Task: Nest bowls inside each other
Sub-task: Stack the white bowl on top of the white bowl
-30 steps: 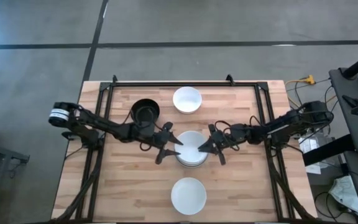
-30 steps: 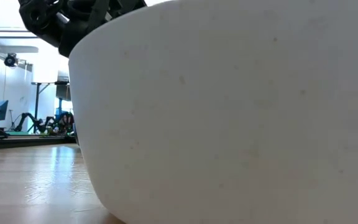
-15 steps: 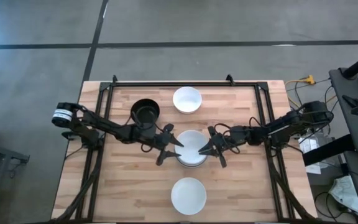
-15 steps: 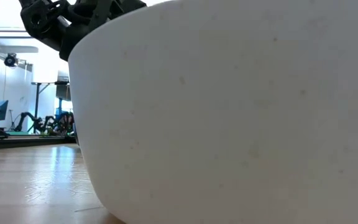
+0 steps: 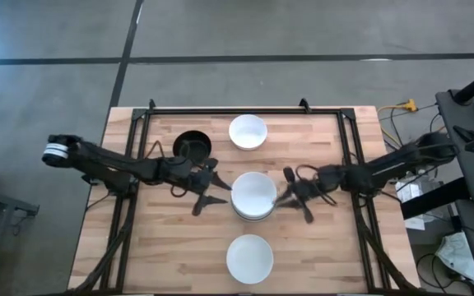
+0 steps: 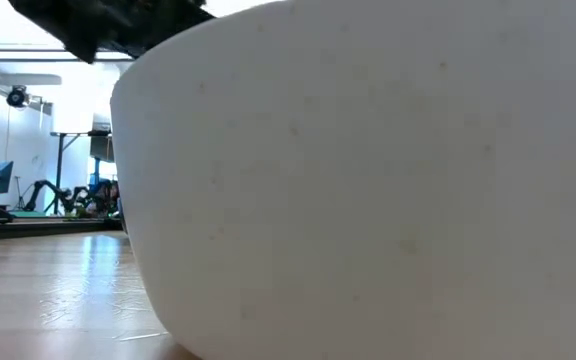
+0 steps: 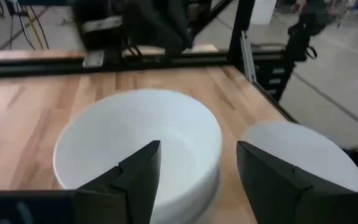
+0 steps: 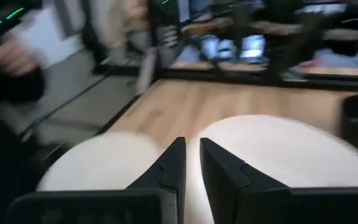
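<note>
A nested stack of smooth round white bowls (image 5: 253, 194) sits upright at the middle of the wooden tabletop (image 5: 327, 247). A single white bowl (image 5: 248, 131) stands beyond it, another white bowl (image 5: 249, 258) nearer, and a black bowl (image 5: 191, 145) lies at the far left.

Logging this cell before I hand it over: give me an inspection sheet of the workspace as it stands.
Surface: wooden table, inside a black frame.
Job's things: stack of white bowls at centre; single white bowl at the far edge; another white bowl at the near edge; black bowl at far left.
Clutter: nothing seen on the table.
Grippers: left gripper open, empty, just left of the stack; right gripper nearly shut, empty, just right of it.
Cables: yellow-plugged cable on the floor; more wiring by the right arm's base.
Surroundings: grey floor; desk edge with equipment at right.
</note>
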`<state>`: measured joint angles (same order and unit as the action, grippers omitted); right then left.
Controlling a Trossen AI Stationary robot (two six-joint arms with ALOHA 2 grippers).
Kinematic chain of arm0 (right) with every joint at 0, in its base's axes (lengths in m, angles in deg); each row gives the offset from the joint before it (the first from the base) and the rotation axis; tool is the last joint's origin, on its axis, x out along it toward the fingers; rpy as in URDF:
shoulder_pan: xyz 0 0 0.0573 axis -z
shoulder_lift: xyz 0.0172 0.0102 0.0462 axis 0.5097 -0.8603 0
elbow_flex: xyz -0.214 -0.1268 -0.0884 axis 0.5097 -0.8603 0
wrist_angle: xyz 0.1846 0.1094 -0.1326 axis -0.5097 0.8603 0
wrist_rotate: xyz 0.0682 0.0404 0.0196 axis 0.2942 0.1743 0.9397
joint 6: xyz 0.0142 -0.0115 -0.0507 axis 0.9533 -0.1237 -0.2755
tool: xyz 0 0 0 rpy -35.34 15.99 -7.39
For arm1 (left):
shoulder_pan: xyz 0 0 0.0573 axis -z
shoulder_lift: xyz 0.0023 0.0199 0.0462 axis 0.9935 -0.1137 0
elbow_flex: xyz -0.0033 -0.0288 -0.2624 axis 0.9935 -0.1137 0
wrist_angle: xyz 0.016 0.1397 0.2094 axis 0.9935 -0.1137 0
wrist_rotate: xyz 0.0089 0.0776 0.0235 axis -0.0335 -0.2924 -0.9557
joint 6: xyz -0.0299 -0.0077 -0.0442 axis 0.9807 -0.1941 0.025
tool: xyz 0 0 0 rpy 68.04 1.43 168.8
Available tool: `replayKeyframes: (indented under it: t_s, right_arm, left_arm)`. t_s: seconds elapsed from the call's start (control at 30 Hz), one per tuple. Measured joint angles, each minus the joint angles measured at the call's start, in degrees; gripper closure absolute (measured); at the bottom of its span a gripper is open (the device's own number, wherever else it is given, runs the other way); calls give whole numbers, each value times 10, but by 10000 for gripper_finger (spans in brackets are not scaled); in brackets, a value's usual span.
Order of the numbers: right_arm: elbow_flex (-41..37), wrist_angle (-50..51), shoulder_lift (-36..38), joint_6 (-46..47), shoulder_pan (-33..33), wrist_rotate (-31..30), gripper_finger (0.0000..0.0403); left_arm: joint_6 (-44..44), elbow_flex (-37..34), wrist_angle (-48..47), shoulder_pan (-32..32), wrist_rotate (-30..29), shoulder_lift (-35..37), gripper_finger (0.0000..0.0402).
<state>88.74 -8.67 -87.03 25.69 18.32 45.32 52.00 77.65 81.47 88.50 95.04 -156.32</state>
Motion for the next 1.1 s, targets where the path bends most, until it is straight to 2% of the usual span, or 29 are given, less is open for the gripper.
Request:
replayKeyframes:
  t_s: [0.13, 0.23, 0.37, 0.53, 0.63, 0.83, 0.97, 1.1]
  right_arm:
    - [-1, 23, 38, -38, -84, 2, 360]
    - [6, 20, 35, -67, -147, -10, 360]
    - [43, 22, -8, -80, -198, -55, 360]
    - [130, 44, -92, -68, -203, -62, 353]
    - [207, 149, -145, -62, -203, -62, 332]
    - [372, 442, -257, -54, -212, -63, 273]
    - [469, 572, -333, -51, -232, -63, 252]
    - [552, 660, -397, -67, -256, -87, 249]
  left_arm:
    - [-11, -2, -97, 31, -18, 44, 206]
    - [-27, -2, -138, 66, -48, 60, 206]
    - [-45, -3, -140, 103, -73, 62, 206]
    - [-45, -3, -137, 115, -85, 62, 206]
    - [-44, -3, -147, 116, -105, 62, 206]
    - [-23, -3, -161, 118, -124, 62, 206]
    - [-14, -3, -170, 127, -124, 62, 206]
    - [-14, -3, -171, 139, -136, 62, 206]
